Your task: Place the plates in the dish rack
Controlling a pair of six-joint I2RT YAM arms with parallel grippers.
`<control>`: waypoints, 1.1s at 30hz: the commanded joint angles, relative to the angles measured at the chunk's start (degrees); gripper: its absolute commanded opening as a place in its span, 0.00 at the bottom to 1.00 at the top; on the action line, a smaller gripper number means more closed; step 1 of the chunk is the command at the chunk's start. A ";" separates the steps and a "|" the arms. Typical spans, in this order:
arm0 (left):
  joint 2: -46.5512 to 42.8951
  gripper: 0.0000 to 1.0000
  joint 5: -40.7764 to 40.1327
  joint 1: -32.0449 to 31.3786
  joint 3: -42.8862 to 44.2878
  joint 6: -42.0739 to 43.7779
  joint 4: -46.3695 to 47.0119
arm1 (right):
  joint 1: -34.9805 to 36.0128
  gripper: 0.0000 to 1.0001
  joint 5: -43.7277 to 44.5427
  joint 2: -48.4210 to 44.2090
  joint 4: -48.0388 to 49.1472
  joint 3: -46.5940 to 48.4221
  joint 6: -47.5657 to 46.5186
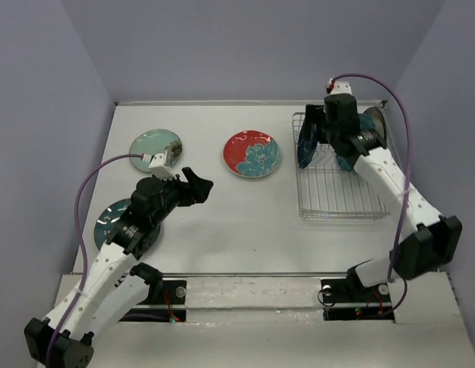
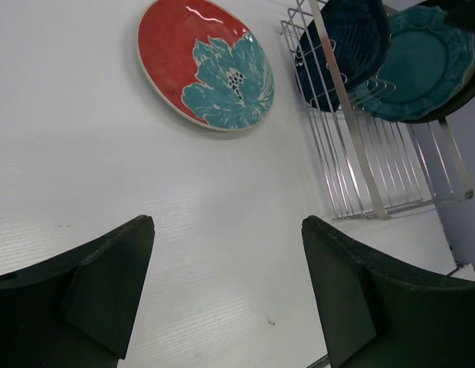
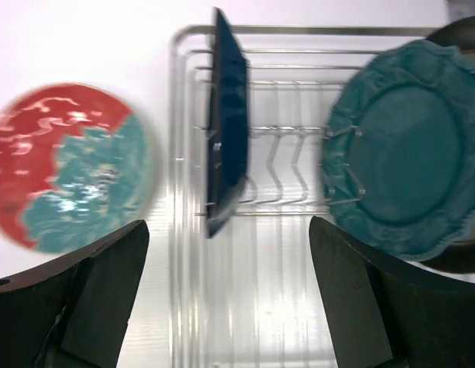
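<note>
The silver wire dish rack (image 1: 337, 192) stands at the right. A navy plate (image 1: 308, 138) stands on edge at its left end, and a teal scalloped plate (image 1: 373, 124) leans at its back right. A brown-rimmed plate (image 3: 461, 31) stands behind the teal one, mostly hidden. My right gripper (image 1: 337, 144) hangs open and empty over the rack, between the navy plate (image 3: 226, 130) and the teal plate (image 3: 402, 153). The red floral plate (image 1: 252, 153), the mint-green plate (image 1: 156, 146) and a blue-teal plate (image 1: 109, 224) lie flat on the table. My left gripper (image 1: 198, 186) is open and empty above the table, facing the red plate (image 2: 207, 65).
The left arm covers part of the blue-teal plate. Grey walls close in the table on the left, back and right. The rack's front half (image 3: 299, 307) holds no plates. The rack also shows at the upper right of the left wrist view (image 2: 360, 176).
</note>
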 commanded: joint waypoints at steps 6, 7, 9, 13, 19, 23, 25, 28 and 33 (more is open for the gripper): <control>17.31 0.82 -8.94 0.22 -4.98 -12.92 22.65 | 1.67 0.86 -34.77 -27.36 34.39 -37.62 13.25; 19.42 0.82 -9.91 0.30 -4.63 -13.36 24.06 | 2.38 0.86 -36.02 -30.42 35.83 -39.68 14.57; 23.81 0.82 -11.67 0.30 -3.41 -13.72 27.48 | 4.92 0.86 -37.51 -32.99 37.51 -42.94 16.42; 39.54 0.82 -11.68 0.48 4.67 -12.14 29.96 | 6.87 0.87 -38.92 -38.26 40.24 -48.48 17.04; 55.64 0.80 -10.45 2.76 13.64 -11.61 32.86 | 6.87 0.86 -40.42 -44.51 41.29 -54.19 17.22; 64.25 0.74 -10.10 2.94 19.18 -10.73 33.30 | 6.87 0.86 -40.25 -46.53 41.47 -56.57 17.31; 68.63 0.70 -9.92 3.12 22.25 -10.82 33.39 | 6.87 0.86 -41.03 -46.54 41.91 -57.45 17.57; 73.12 0.61 -9.57 3.29 24.89 -11.87 34.18 | 6.87 0.86 -42.26 -46.27 42.70 -58.94 18.27; 77.79 0.53 -7.47 3.47 26.83 -15.90 37.68 | 6.87 0.86 -41.74 -46.27 43.49 -60.53 18.19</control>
